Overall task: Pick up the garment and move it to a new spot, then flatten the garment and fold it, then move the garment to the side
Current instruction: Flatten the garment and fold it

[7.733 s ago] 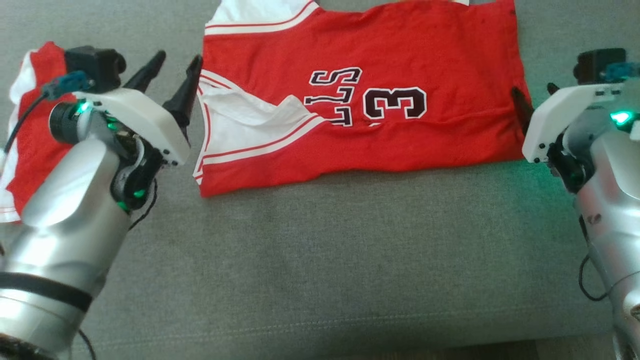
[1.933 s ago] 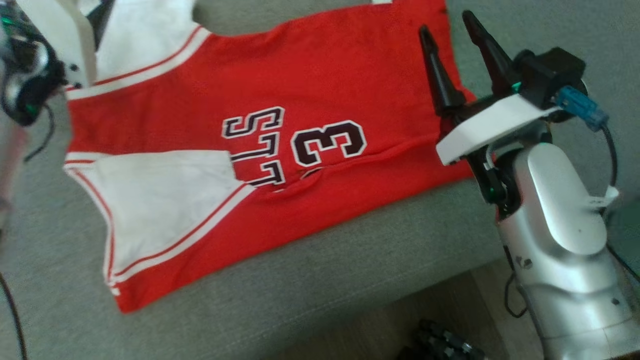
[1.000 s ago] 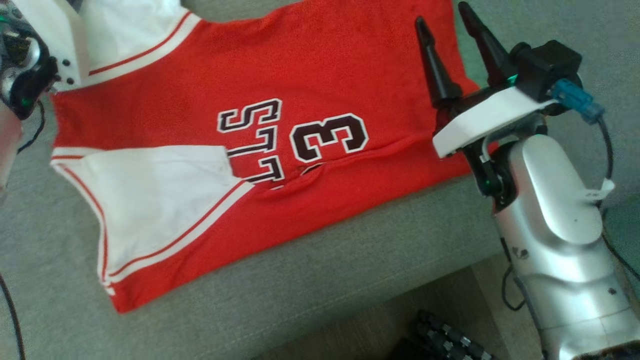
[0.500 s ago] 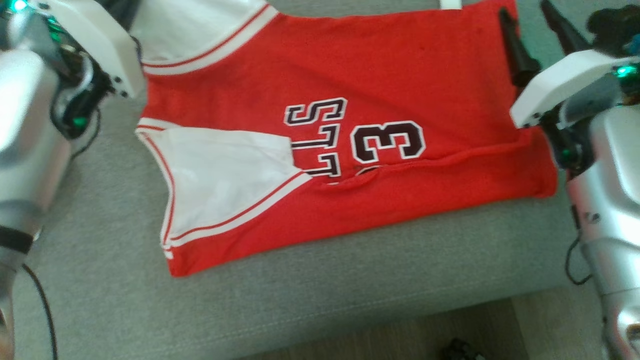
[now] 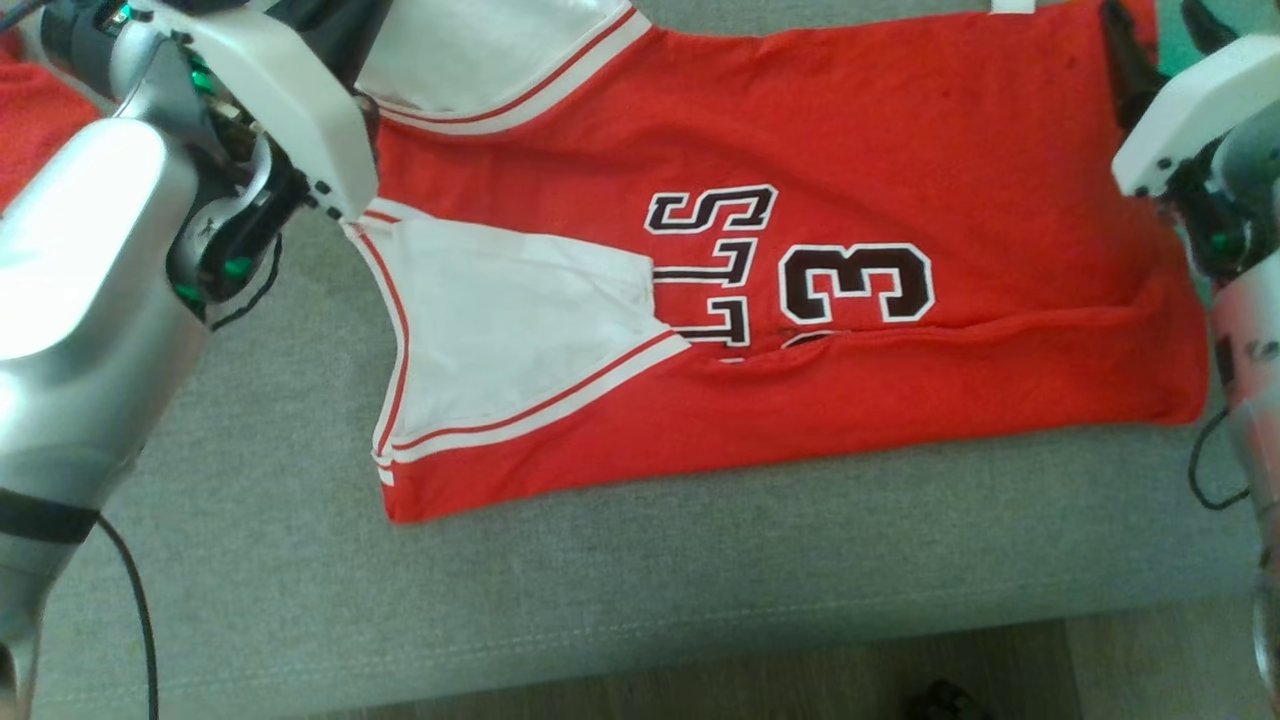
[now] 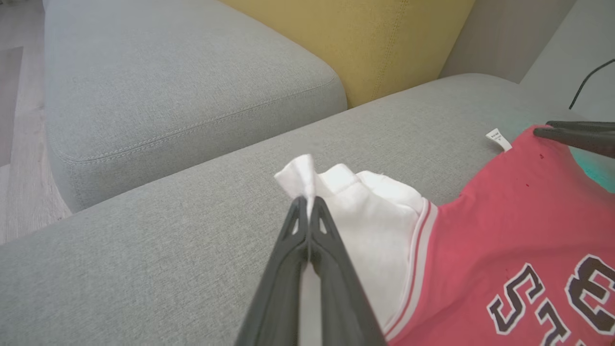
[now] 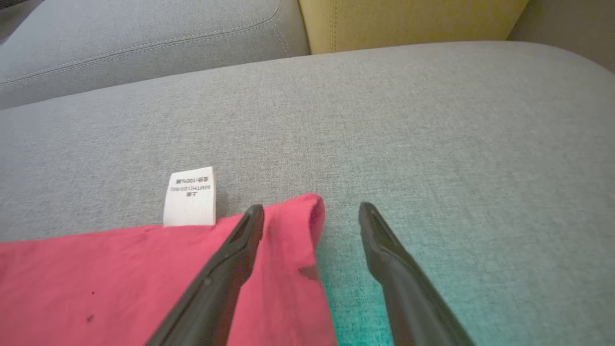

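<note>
While the red basketball jersey [image 5: 800, 160] is spread flat on the grey sofa seat [image 5: 700, 570] | left gripper [image 6: 308, 201] is clamped on a white shoulder fold at the jersey's far left corner | right gripper [image 7: 311, 208] is spread wide astride the far hem corner, one finger over red cloth, one over the seat | care label [image 7: 190, 196] is seen just beside it

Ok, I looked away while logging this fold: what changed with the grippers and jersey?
The left gripper, earlier open beside the jersey, reached its far white shoulder and shut its jaws on that cloth. The right gripper moved up to the far hem corner, jaws open astride it. A ridge still runs under the 3. The jersey stays print-up on the grey cushion.
</note>
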`<state>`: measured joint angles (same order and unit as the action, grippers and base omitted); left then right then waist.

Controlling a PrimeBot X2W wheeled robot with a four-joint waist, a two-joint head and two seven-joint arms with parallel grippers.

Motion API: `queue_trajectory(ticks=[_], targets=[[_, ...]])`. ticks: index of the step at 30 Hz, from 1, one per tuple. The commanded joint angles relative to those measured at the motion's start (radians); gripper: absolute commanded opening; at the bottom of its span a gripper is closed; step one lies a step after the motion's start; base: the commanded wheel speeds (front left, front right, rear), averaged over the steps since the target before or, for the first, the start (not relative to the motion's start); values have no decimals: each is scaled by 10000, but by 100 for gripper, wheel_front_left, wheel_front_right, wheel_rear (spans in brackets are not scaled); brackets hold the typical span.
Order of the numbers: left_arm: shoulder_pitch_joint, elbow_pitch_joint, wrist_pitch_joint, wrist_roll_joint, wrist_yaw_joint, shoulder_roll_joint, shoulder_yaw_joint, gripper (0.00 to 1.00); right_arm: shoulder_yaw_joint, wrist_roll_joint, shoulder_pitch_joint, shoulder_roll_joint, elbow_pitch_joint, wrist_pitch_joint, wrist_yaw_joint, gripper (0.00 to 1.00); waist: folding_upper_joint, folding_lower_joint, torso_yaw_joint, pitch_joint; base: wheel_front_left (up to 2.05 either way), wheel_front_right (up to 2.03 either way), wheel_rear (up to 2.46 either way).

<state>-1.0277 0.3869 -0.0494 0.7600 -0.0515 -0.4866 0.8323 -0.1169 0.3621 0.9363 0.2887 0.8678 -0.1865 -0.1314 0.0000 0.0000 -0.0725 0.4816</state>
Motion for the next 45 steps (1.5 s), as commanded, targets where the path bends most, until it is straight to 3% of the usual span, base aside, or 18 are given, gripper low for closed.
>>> queue_trajectory(ticks=[1,13,14,15,16,27,35,45], targets=[[-233,-374,-51,53,72,-504,-373,0,3,67,341,8,-50,36,7,100,0,0,60,87,0,0,0],[-218,-998,-277,86,289,-668,-353,0,-196,240,1113,-187,1576,189,7,100,0,0,187,306,0,0,0],[-214,-1017,-279,94,309,-676,-359,0,-290,311,1130,-217,1633,156,7,87,0,0,192,316,0,0,0],[-201,-1021,-278,104,335,-679,-365,0,-401,363,1140,-219,1658,153,7,5,0,0,198,319,0,0,0],[-182,-1017,-269,112,361,-679,-368,0,-509,416,1143,-195,1653,215,7,0,0,0,206,318,0,0,0],[-287,-414,182,271,622,-567,-693,0,-1085,475,1431,252,1787,2120,7,0,0,0,180,157,0,0,0],[-1119,753,831,97,730,-180,-955,0,-1120,216,1955,314,2255,3475,7,0,0,0,121,212,0,0,0],[-1171,1953,1466,-219,231,181,-520,0,-1509,202,1814,15,2745,4096,7,0,0,0,108,-157,0,0,0]])
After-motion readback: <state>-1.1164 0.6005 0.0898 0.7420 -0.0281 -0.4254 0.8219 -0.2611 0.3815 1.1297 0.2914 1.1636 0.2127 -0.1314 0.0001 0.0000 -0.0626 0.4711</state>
